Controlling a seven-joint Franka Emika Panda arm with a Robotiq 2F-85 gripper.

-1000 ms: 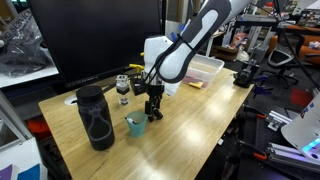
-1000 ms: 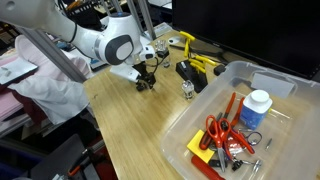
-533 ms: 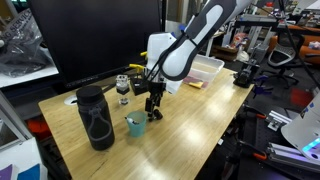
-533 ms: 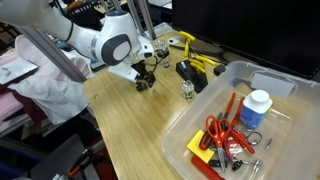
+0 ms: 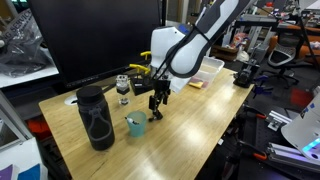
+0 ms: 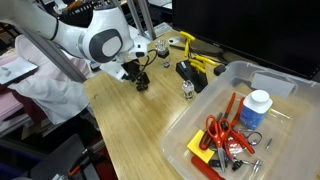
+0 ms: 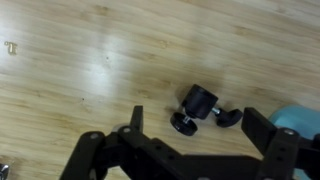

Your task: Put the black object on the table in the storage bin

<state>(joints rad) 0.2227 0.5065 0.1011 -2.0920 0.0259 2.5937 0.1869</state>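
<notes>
The black object [image 7: 197,103], a small lumpy knob with a screw, lies on the light wood table [image 7: 80,60]. My gripper [image 7: 200,124] is open, with one finger on each side of the object and not touching it. In an exterior view the gripper [image 5: 157,103] hangs just above the table [image 5: 195,120], beside the teal cup [image 5: 135,124]. In an exterior view the object shows just below the gripper [image 6: 140,82]. The clear storage bin [image 6: 240,72] stands at the table's far end and holds scissors, a jar and other tools. It also shows behind the arm [image 5: 210,66].
A tall black bottle [image 5: 96,117] stands near the teal cup, whose edge shows in the wrist view [image 7: 300,118]. A flat black piece with yellow parts [image 6: 195,67] and a small metal item [image 6: 187,90] lie between the gripper and the bin. A small jar [image 5: 122,90] stands behind the gripper.
The arm has shifted a little and the gripper has moved slightly over the black object. It stays open. Nothing else has moved.
</notes>
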